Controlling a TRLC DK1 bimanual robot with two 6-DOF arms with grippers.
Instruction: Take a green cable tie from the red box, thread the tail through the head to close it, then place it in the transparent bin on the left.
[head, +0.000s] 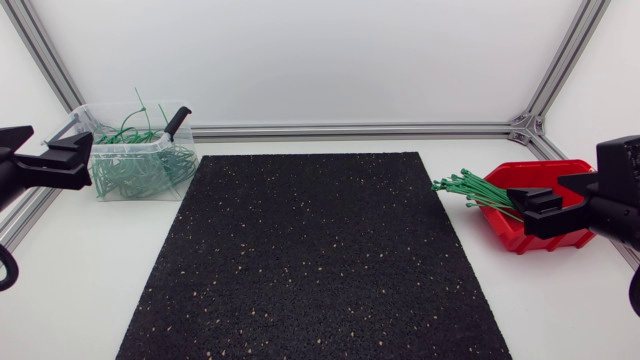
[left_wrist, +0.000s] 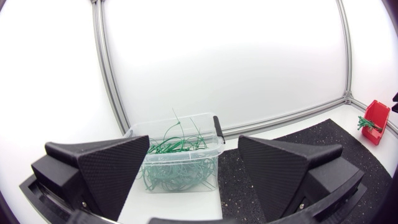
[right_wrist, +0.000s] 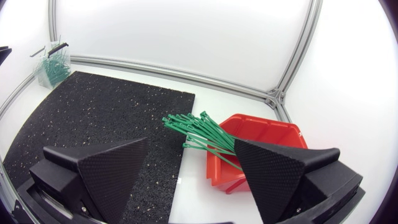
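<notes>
Standing Wide: Both Pincers Empty

Left pincer and right pincer are spread wide, gripping nothing. Green cable ties lie in the red box at right, overhanging its left rim. Transparent bin, far left, contains looped ties.

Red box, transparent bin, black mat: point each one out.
red box (right_wrist: 270, 129), right wrist view, inner back wall.
transparent bin (head: 135, 147), head view, front rim.
black mat (head: 310, 260), head view, bare middle.
</notes>
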